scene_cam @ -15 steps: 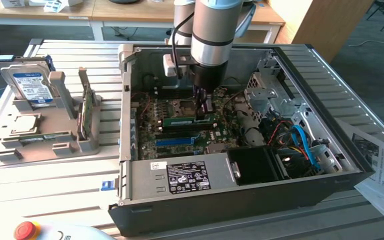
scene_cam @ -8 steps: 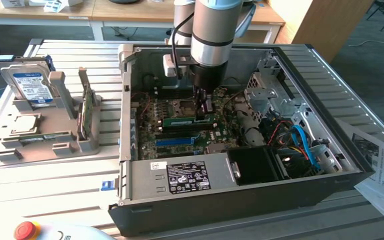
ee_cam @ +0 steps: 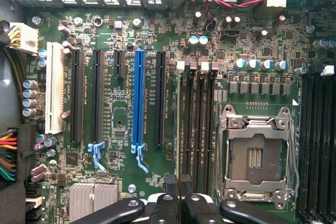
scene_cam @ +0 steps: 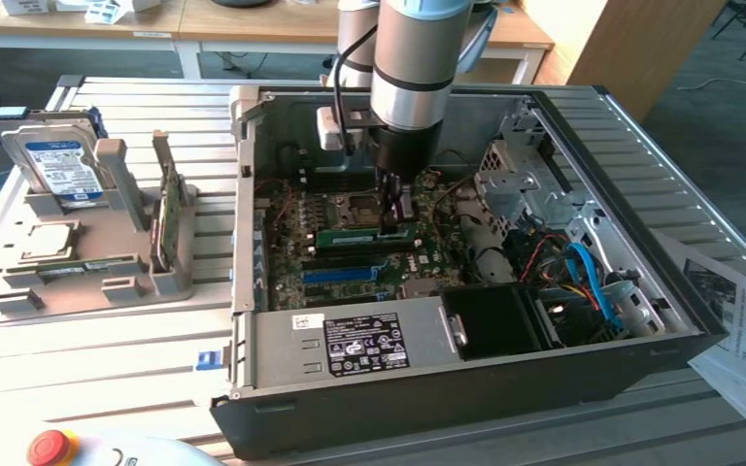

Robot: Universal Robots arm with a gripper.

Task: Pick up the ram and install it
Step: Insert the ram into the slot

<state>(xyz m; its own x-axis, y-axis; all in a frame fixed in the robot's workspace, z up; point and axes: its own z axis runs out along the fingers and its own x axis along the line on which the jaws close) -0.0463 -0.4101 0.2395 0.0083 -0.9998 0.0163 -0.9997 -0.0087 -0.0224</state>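
The ram (scene_cam: 362, 234) is a narrow green stick standing in a black motherboard slot inside the open computer case (scene_cam: 684, 335). My gripper (scene_cam: 398, 225) hangs straight down over the board, its fingertips at the stick's end nearer the exterior view's right. The fingers are shut. Whether they press on the stick I cannot tell. In the wrist view the ram (ee_cam: 178, 119) shows edge-on as a thin line in the first of several black slots, and the shut gripper (ee_cam: 178, 184) sits right over one end of it.
A grey holder (scene_cam: 152, 282) on the exterior view's left carries a silver hard drive (scene_cam: 55, 160) and an upright green card (scene_cam: 166, 218). The power supply (scene_cam: 347, 340), a drive cage (scene_cam: 523, 184) and blue cables (scene_cam: 587, 277) crowd the board. An empty CPU socket (ee_cam: 254, 156) lies beside the slots.
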